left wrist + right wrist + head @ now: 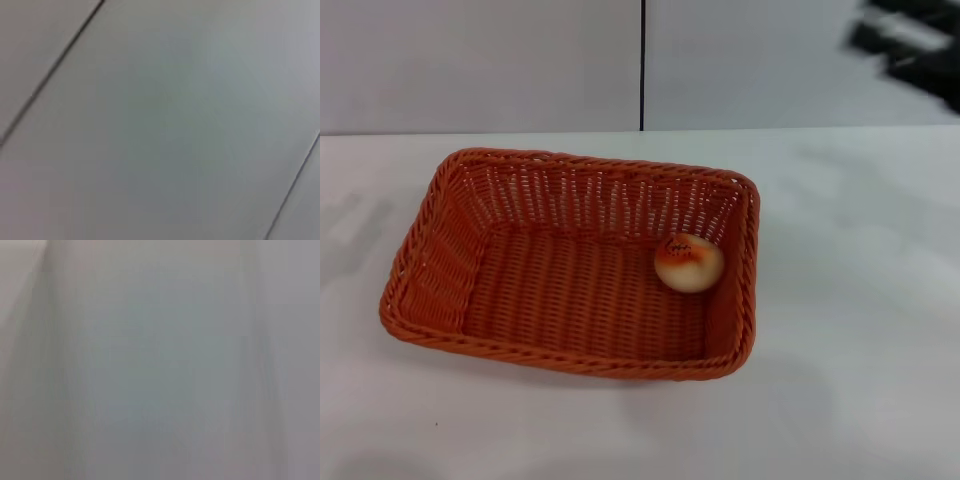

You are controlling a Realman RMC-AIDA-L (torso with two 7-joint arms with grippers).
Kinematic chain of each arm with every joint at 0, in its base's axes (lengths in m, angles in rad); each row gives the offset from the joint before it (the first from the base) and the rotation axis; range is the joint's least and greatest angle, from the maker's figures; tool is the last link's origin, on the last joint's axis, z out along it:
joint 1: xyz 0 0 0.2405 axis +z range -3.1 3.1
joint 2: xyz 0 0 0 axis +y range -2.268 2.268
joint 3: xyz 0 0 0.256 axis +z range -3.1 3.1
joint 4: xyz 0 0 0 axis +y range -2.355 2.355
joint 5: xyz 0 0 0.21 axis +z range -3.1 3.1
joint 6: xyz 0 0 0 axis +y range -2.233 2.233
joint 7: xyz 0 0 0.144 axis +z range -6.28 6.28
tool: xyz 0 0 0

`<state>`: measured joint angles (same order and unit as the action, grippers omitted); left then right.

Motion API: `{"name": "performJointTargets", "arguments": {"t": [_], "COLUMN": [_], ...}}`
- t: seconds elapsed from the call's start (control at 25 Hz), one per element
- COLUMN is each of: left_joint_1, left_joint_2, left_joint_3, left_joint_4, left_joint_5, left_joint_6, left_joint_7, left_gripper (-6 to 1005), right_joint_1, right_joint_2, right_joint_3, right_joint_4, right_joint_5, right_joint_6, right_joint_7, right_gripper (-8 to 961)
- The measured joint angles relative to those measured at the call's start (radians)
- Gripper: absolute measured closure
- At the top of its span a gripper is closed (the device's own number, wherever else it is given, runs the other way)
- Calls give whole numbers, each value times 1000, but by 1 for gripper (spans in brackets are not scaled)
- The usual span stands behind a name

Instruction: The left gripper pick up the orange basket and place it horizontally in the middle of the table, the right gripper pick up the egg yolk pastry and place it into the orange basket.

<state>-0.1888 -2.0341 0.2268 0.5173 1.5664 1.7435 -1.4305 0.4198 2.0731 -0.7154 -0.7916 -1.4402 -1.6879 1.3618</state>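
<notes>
Orange wicker, one pastry aboard: the orange basket (570, 265) sits flat near the middle of the table (860, 330), long side across, with the egg yolk pastry (688, 263) inside.

Head view: the pastry rests on the basket's woven floor, tucked against the wall on the robot's right near the far corner, browned top tipped slightly aside; nothing else is in the basket. By this layout both placements look done. The right gripper (910, 45) shows only as a dark blur high at the far right, well apart from the basket and apparently clear of the work; whether its fingers are apart or together cannot be told. Left wrist view: only pale grey panels crossed by thin dark seams, no left gripper visible. Right wrist view: a featureless pale surface, no fingers in sight.
</notes>
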Motion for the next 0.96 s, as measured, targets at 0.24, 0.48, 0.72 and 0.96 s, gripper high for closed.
{"name": "performJointTargets", "arguments": {"t": [0.24,0.48,0.72,0.96], "left_joint_1": [69,102,111,136], "left_joint_2": [-24,-27,-29,-32], "left_joint_3": [0,-29,-48,-147], "left_joint_4": [-99,-262,-337,-438], "left_joint_5": [-66,-85,-86,-88], "left_joint_6": [26,32,37,8], "left_joint_7": [304,619,791,1079], "left_gripper": [426,426,426,426], "right_joint_1": [-120,-129,-100,-69], "right_joint_2": [0,3,5,5], "right_joint_3": [90,149,156,156], "right_joint_4": [322,608,703,712], "right_joint_5": [301,471,512,514], "right_joint_6": [-5,-10,5,41], "right_joint_7": [-515,-921,-1043,-1046], "right_gripper": [293,294,293,293]}}
